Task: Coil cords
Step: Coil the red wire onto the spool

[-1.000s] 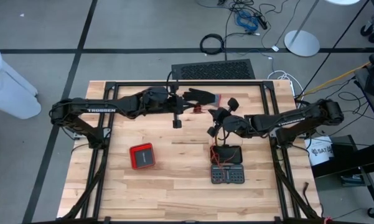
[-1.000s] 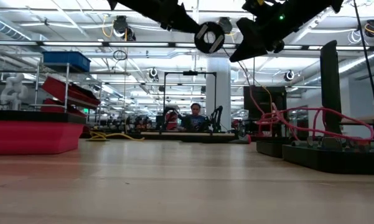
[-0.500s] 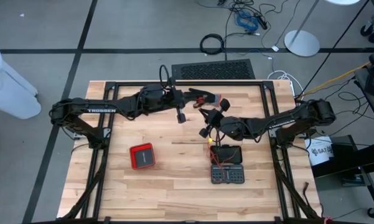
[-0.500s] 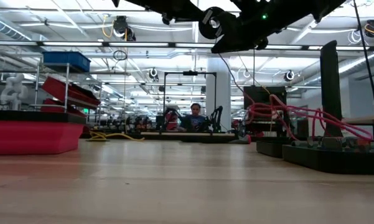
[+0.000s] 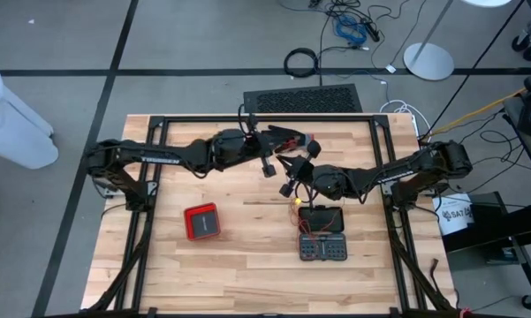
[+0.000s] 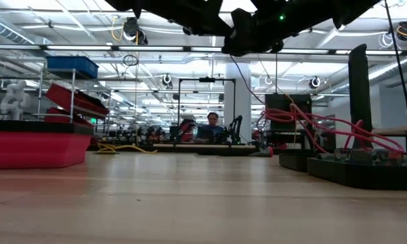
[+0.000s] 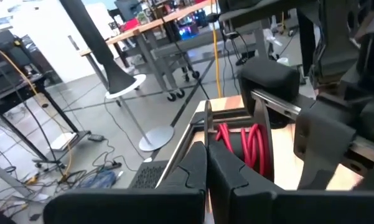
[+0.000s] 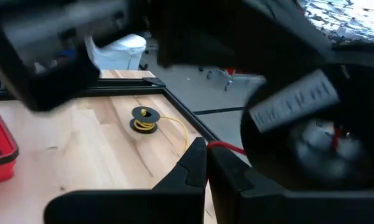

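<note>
Cords (image 5: 306, 212): judged light, limp, springy, likely to tangle and slide between fingers; best pinched on a free tail, away from the terminals; the thin red-orange strands (image 6: 311, 122) rise in loose loops from the black box (image 5: 322, 218) toward the right tool (image 5: 292, 181) just above it; red cord (image 8: 227, 148) touches the closed right fingertips, apparently pinched; left tool (image 5: 269, 168) beside it, also closed, a black spool of red cord at its tips; both high above the desk (image 5: 247, 256).
</note>
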Controlling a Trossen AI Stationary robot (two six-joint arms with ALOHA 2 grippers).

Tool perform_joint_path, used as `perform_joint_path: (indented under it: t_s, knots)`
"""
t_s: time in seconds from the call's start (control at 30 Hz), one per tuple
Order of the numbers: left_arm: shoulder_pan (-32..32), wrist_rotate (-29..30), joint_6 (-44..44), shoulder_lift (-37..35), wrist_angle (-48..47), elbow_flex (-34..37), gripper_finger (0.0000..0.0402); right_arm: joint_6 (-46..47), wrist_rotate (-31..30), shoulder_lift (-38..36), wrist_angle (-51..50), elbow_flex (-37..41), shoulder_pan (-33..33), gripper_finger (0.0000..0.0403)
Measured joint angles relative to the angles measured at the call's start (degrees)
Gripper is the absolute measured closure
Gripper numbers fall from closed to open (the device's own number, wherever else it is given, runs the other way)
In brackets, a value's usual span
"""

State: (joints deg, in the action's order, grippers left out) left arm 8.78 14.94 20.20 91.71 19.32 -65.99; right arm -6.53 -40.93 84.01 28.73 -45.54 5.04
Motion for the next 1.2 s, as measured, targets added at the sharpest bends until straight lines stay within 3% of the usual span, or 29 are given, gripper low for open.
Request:
perform_joint_path:
  t_s: [0.23, 0.53, 0.73, 1.2]
  knots:
    - [-1.22, 2.32, 4.26, 3.37, 0.9, -0.01, 0.0401, -0.08, 0.18, -0.93, -1.62, 0.07, 0.0, 0.0402]
    - [-4.01, 6.57, 11.64, 3.36, -0.53, -0.38, 0.0401, 2.15, 2.17, -8.67, -11.34, 0.07, 0.1, 0.0402]
    - [-4.35, 6.64, 12.1, 3.38, -2.27, -0.33, 0.0402, 6.19, 2.62, -11.81, -16.58, 0.07, 0.0, 0.0402]
    - [-4.39, 6.6, 12.26, 3.42, -2.52, -0.1, 0.0401, 10.25, 4.3, -11.91, -16.33, 0.07, -0.06, 0.0403]
